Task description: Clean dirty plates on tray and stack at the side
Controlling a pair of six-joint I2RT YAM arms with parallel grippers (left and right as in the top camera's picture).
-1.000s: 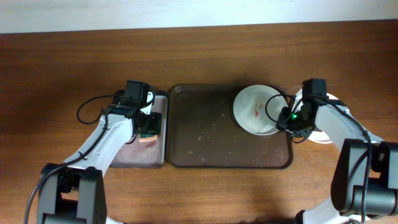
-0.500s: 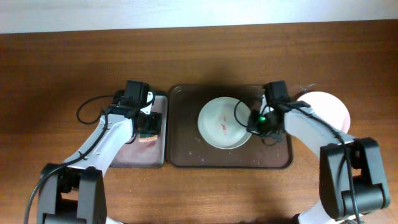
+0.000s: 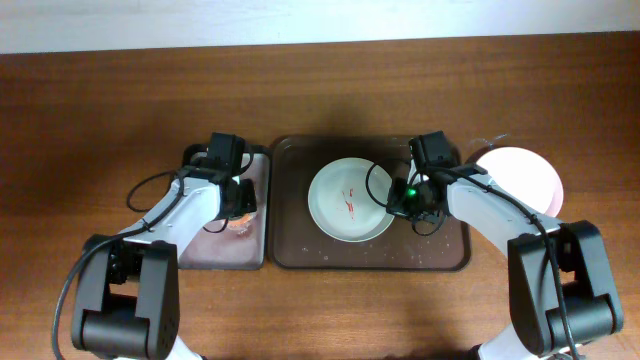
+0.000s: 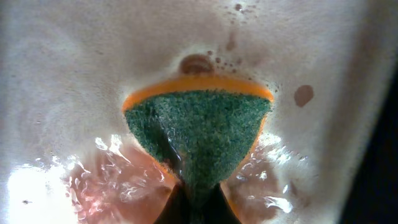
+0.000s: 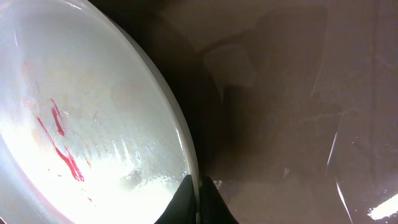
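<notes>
A white plate [image 3: 345, 200] with thin red squiggles lies in the middle of the dark brown tray [image 3: 300, 235]. My right gripper [image 3: 402, 198] is shut on the plate's right rim. In the right wrist view the rim passes between the fingertips of the right gripper [image 5: 198, 200], with the plate [image 5: 81, 118] to the left and the tray floor [image 5: 298, 99] to the right. Another white plate [image 3: 525, 172] rests on the table right of the tray. My left gripper [image 3: 240, 205] is shut on a green and orange sponge [image 4: 199, 134], pinched at the left gripper [image 4: 198, 210].
The sponge lies in a smaller tray [image 3: 215, 250] left of the brown one, whose inside [image 4: 74, 74] is wet and pinkish. Crumbs and droplets dot the brown tray's floor. Cables trail from both arms over the wooden table [image 3: 100, 90].
The right gripper has dragged the squiggled plate leftward from the tray's right corner to its middle. The left gripper has shut on the sponge.
</notes>
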